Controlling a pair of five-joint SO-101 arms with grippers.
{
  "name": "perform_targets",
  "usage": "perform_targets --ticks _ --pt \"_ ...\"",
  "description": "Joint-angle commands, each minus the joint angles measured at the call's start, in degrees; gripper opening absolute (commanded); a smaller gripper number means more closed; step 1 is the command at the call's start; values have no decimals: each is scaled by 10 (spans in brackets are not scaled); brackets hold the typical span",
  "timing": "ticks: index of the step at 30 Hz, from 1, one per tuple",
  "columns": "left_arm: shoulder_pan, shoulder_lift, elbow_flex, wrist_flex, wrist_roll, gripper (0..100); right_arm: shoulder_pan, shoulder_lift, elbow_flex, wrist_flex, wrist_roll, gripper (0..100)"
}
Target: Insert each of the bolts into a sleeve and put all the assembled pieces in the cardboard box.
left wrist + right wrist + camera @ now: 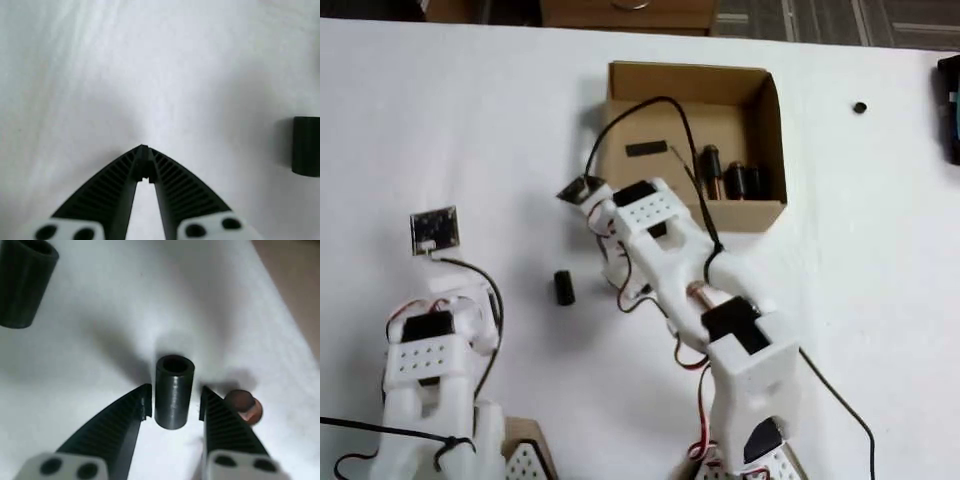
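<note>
Left claw [143, 159] tips pressed together; right claw [175, 396] spread.

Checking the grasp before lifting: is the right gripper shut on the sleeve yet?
Open. The right gripper has its fingers flanking the sleeve, with table showing between it and one finger.

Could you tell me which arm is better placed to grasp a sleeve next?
Right. The right gripper, open, straddles an upright sleeve, with a bolt beside it. The left gripper is shut over bare table, apart from a second sleeve.
</note>
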Motion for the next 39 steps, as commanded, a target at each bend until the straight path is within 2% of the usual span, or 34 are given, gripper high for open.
perform_targets --ticks 1,3,5,10,14,22,29,34,39 --pt "-4 -1 -1 -14 7 22 1 18 -1 -17 4 154" --pt "-4 -1 -1 -13 7 22 0 18 -1 -16 2 118" --pt "-4 -1 -1 -13 7 22 1 17 -1 -14 0 22" --pt "-4 -1 -1 -11 7 22 4 12 -1 1 -1 21" --pt "-4 -2 -5 -4 7 22 11 -51 -1 7 -12 20" --pt "-4 -2 -177 195 4 21 55 -243 0 61 -30 20" --pt "18 -3 -276 320 4 20 157 -421 0 117 -30 20" --pt "114 -3 -376 431 4 20 276 -518 3 128 -25 20" --pt "228 -3 -536 528 7 20 399 -535 4 126 -2 19"
